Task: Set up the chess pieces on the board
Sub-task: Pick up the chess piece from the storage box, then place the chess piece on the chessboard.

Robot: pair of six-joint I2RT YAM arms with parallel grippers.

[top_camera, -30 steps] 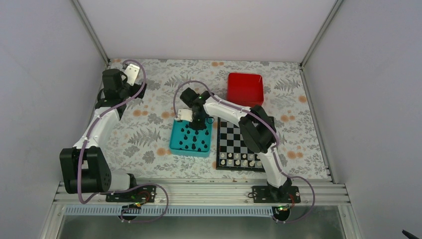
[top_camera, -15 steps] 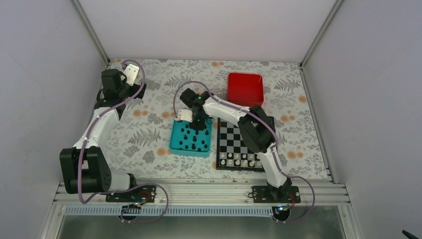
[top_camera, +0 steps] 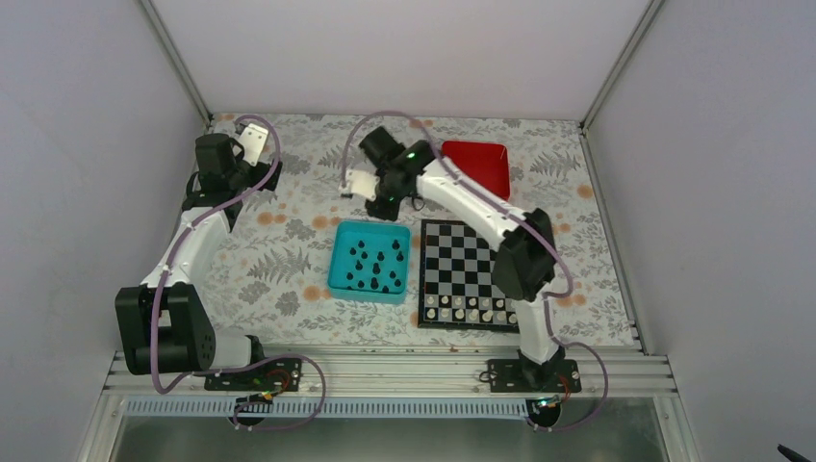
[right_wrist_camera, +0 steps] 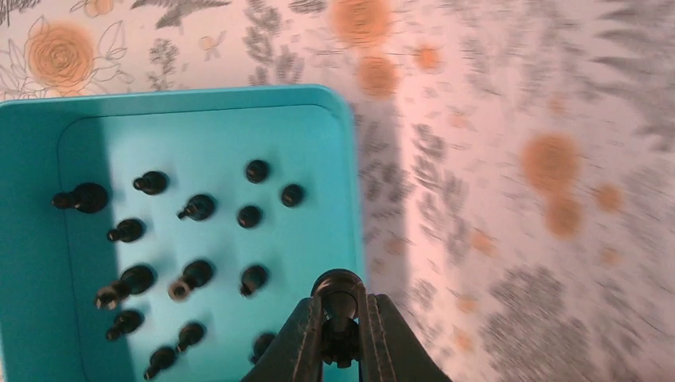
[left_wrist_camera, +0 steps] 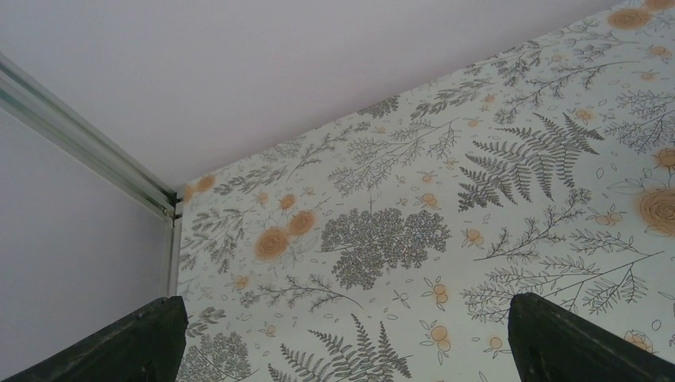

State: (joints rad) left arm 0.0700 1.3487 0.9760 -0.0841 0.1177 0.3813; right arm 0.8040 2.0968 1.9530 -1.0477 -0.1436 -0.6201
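Observation:
Several black chess pieces (right_wrist_camera: 199,207) lie and stand in the teal tray (right_wrist_camera: 32,127), which sits left of the board (top_camera: 467,255) in the top view. My right gripper (right_wrist_camera: 340,310) is shut on one black chess piece (right_wrist_camera: 338,288) and holds it in the air over the tray's back rim. In the top view that gripper (top_camera: 390,202) hangs behind the teal tray (top_camera: 337,265). The board's near rows carry pale pieces (top_camera: 462,310). My left gripper (left_wrist_camera: 350,350) is open and empty over the floral tabletop at the back left.
A red tray (top_camera: 481,164) stands behind the board, partly covered by the right arm. The left arm (top_camera: 207,231) reaches along the left wall toward the back corner. White walls close the table on three sides.
The right gripper shut on a black piece in the teal tray and rose with it, moving back away from the tray. The left arm stayed still.

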